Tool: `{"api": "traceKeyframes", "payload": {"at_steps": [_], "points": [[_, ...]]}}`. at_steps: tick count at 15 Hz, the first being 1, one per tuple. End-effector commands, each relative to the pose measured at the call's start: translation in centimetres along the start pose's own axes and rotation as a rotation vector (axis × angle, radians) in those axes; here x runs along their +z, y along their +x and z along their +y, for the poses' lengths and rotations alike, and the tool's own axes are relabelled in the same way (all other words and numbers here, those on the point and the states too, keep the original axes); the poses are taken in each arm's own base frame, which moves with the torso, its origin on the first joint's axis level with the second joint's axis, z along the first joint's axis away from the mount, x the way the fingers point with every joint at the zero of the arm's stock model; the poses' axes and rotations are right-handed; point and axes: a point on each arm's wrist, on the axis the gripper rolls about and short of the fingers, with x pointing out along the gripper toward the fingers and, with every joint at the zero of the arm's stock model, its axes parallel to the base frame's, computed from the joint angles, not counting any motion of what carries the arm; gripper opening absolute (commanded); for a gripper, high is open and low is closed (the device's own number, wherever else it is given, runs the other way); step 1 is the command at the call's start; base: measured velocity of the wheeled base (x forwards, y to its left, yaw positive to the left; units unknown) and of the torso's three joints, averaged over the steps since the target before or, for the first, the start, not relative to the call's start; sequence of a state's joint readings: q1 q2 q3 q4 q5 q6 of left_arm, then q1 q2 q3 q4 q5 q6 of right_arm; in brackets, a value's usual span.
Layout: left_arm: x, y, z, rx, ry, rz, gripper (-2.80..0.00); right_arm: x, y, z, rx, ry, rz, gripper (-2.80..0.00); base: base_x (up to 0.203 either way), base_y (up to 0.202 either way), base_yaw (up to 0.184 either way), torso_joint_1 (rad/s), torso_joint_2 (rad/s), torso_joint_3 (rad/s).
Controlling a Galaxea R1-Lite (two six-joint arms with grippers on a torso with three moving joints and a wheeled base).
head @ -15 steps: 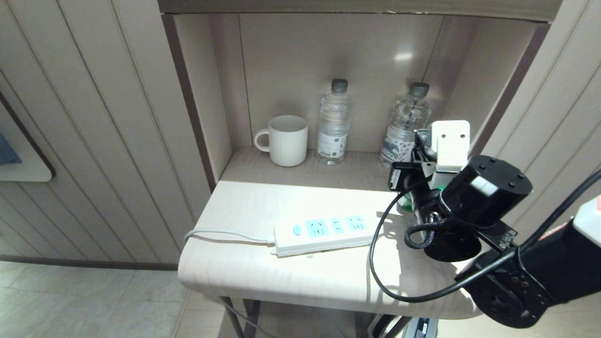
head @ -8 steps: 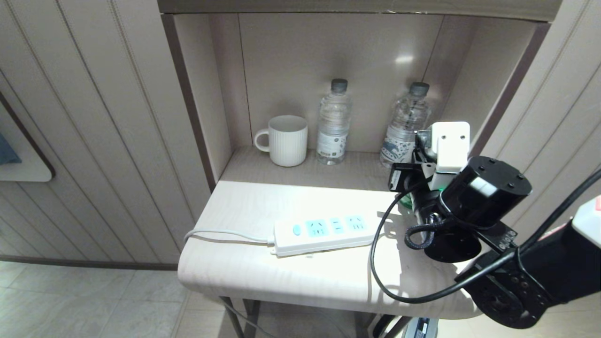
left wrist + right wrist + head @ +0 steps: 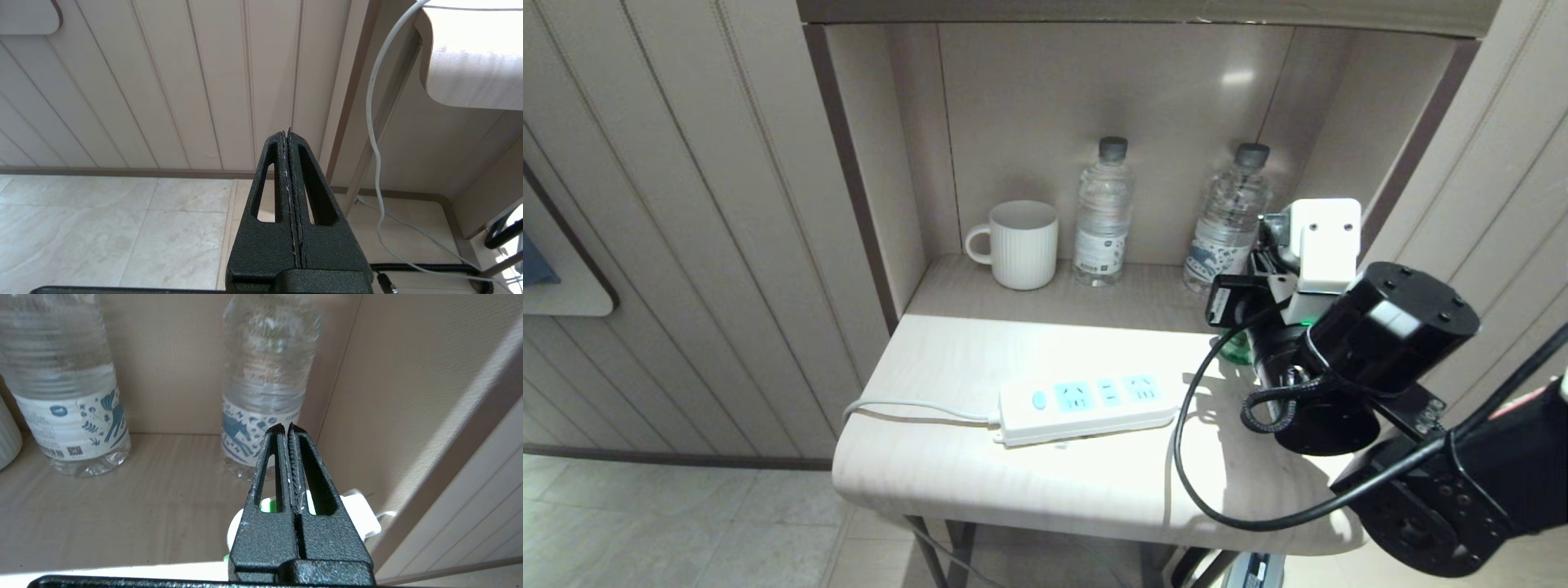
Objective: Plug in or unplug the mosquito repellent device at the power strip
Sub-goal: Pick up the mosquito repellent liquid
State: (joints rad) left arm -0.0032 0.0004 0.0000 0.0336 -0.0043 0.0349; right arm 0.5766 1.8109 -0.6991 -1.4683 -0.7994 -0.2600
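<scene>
- Since a second ago my right arm has shifted a little to the right and up in the head view; the power strip, mug and both bottles lie where they were.
- My right gripper (image 3: pixel 288 430) is clenched, its two black fingers pressed flat together with nothing between them. It hangs over the right rear corner of the table (image 3: pixel 980 482), pointed toward the back of the alcove.
- The mosquito repellent device (image 3: pixel 359 514) stands just beneath and behind those fingers in the right wrist view: white head, a bit of green showing through the finger slots. I am not holding it. In the head view only a sliver of its green bottle (image 3: pixel 1238 349) shows past my wrist.
- The power strip (image 3: pixel 1086 404) lies flat mid-table, well apart from the device, its cord (image 3: pixel 907 407) trailing off the left edge. Its sockets are empty.
- At the back of the alcove stand a white ribbed mug (image 3: pixel 1021 243) and two clear water bottles (image 3: pixel 1103 214) (image 3: pixel 1229 219); the right-hand bottle is just beyond my gripper.
- My left gripper (image 3: pixel 288 134) is parked low beside the table, fingers closed together, facing the panelled wall and tiled floor (image 3: pixel 102 228).
</scene>
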Motion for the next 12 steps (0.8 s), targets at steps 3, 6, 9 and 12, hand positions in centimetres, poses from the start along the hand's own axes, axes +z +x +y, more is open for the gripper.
{"api": "traceKeyframes", "payload": {"at_steps": [3,6,9,12], "points": [[0.0,0.0,0.0,0.000,0.000,0.000,-2.80,1.7,-0.7,-0.5,-0.001,0.024,-0.035,-2.80,0.000,0.000,0.000,0.000,0.00,0.000],[0.0,0.0,0.0,0.000,0.000,0.000,-2.80,3.1,-1.7,-0.2,0.029,0.026,-0.051,-2.80,0.000,0.000,0.000,0.000,0.00,0.000],[0.0,0.0,0.0,0.000,0.000,0.000,-2.80,5.0,-3.3,-0.1,0.089,-0.005,-0.012,0.00,0.000,0.000,0.000,0.000,0.00,0.000],[0.0,0.0,0.0,0.000,0.000,0.000,-2.80,7.1,-4.6,-0.6,0.133,-0.033,0.021,0.00,0.000,0.000,0.000,0.000,0.00,0.000]]}}
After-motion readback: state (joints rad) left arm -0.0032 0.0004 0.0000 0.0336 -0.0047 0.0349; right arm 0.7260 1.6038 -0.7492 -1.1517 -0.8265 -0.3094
